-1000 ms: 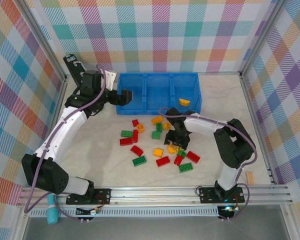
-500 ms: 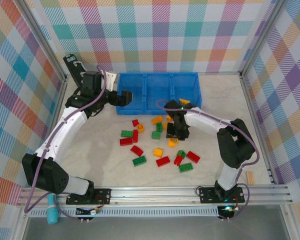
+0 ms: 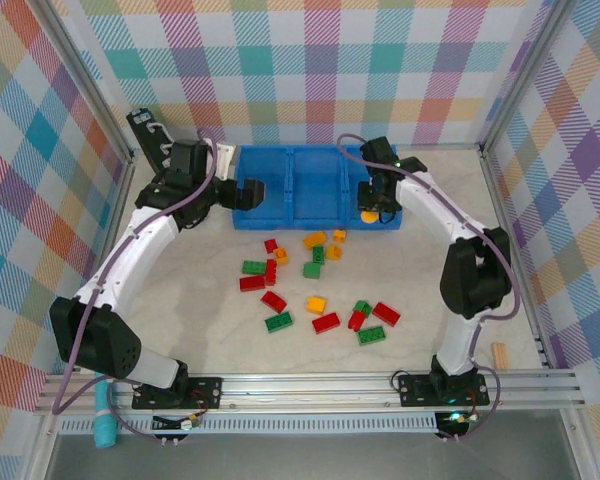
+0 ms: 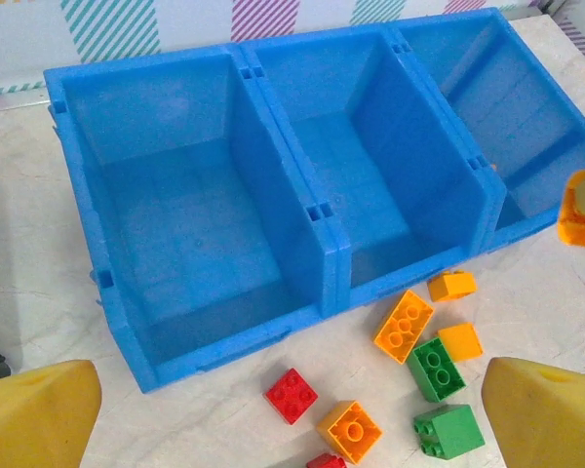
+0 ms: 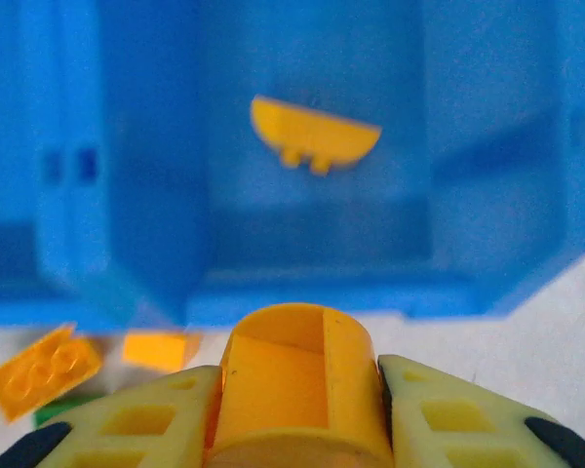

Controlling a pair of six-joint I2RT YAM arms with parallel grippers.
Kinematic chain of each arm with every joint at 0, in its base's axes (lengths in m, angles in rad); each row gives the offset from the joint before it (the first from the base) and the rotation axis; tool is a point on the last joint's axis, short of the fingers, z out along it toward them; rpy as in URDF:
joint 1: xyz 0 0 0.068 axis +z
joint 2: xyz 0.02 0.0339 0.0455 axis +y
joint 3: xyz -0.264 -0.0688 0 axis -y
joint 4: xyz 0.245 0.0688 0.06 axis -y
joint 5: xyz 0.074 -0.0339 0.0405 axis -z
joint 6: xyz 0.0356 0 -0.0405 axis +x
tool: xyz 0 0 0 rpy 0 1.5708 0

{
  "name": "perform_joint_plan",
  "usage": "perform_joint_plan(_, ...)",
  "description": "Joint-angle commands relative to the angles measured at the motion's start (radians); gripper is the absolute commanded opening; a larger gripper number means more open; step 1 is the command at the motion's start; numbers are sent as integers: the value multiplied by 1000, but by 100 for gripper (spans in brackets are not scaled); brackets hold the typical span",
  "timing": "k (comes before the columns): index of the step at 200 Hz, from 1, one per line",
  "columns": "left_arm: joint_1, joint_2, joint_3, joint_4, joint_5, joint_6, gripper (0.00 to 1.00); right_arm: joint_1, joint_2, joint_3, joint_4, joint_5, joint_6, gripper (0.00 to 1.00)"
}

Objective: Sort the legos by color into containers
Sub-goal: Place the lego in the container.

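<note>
The pale counter (image 3: 220, 345) takes up most of the overhead view, hemmed in by checked walls (image 3: 310, 70). Two white-and-black arms rise from the bottom edge. The left arm (image 3: 130, 250) bends up the left side of the frame, and the right arm (image 3: 460, 240) climbs the right side and reaches in toward the top centre. Between their ends, in the upper middle, sits the blue tray (image 3: 315, 218), its three square compartments in a row from left to right.

The left tool (image 3: 252, 192) hangs over the leftmost compartment. From its own camera the two yellow fingers (image 4: 34, 419) sit in the bottom corners of the frame, spread wide apart. The right tool (image 3: 373, 203) is at the rightmost compartment, close to its front wall, and is clamped on an orange brick (image 5: 297, 375) pinched between both fingers. Past that brick, in the right wrist view, a curved yellow piece (image 5: 314, 136) lies on the floor of that same compartment.

The loose bricks (image 3: 316, 304) lie on the counter in the middle of the overhead view, below the tray. Red, green and orange are mixed together, some touching and others apart. In the left wrist view a small red one (image 4: 291, 395) and a long orange one (image 4: 403, 325) lie just in front of the tray's front wall.
</note>
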Motion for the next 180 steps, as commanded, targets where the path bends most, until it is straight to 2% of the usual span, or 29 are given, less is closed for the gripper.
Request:
perform_joint_plan(1,-10,18,50,-34,-14,4,100,-34,92,87,60,35,-76,39)
perform_joint_plan(38,-12,48,63,-15,-13,-6,100,-59,245,263,125,47,-103,40)
perform_joint_plan(61,-12,81,94,-31,-2,-5,100,-60,338,384,101,65,-117,42)
perform_joint_plan(72,-12,93,106,-38,-1,-1,100,-61,374,434,91,77,-123,45)
perform_joint_plan(92,-12,104,118,-46,-3,8,100,-61,408,479,109,84,-137,60)
perform_joint_plan(103,-12,105,122,-46,-5,12,100,-60,412,492,116,86,-140,64)
perform_joint_plan(147,-12,100,106,-29,-9,13,100,-60,327,472,51,86,-170,70)
perform_joint_plan(180,-12,95,96,-14,1,20,100,-59,85,207,-39,55,-87,72)
